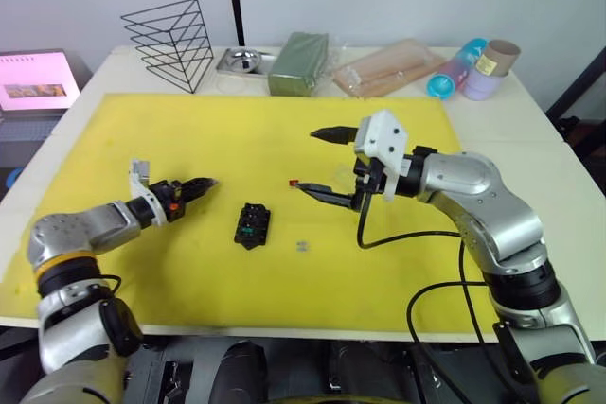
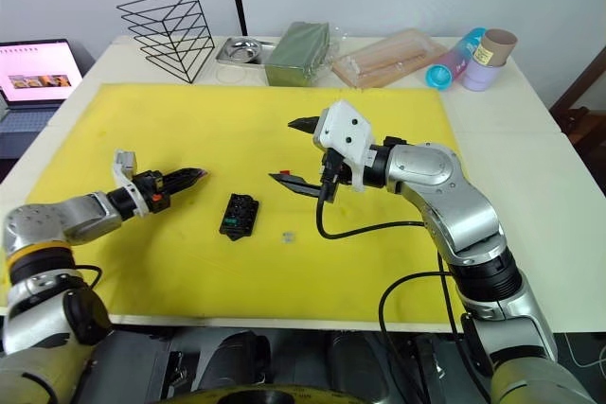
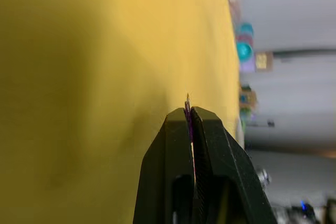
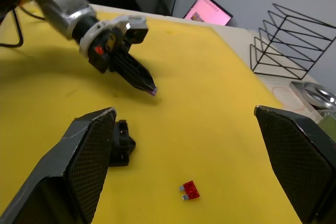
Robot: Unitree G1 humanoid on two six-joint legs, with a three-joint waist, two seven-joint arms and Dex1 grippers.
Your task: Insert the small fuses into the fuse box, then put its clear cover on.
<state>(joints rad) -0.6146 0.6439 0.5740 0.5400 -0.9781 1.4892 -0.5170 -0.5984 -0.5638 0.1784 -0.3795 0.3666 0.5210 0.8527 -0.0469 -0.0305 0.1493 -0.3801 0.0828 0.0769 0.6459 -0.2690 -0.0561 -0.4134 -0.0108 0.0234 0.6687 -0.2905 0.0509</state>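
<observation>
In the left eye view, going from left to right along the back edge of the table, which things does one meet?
Black wire rack → shiny metal dish → dark-green rectangular block → clear plastic packet of wooden sticks → turquoise tube lying down → pale purple cup with a cardboard tube.

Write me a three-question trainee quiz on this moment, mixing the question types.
1. True or false: the left pincer is shut on the purple fuse.
2. Which fuse lies on the mat under the open right pincer? A red B green C grey
3. Fill in: the fuse box sits between the two ____.

Key: 1 true; 2 A, the red fuse; 3 pincers.
</observation>
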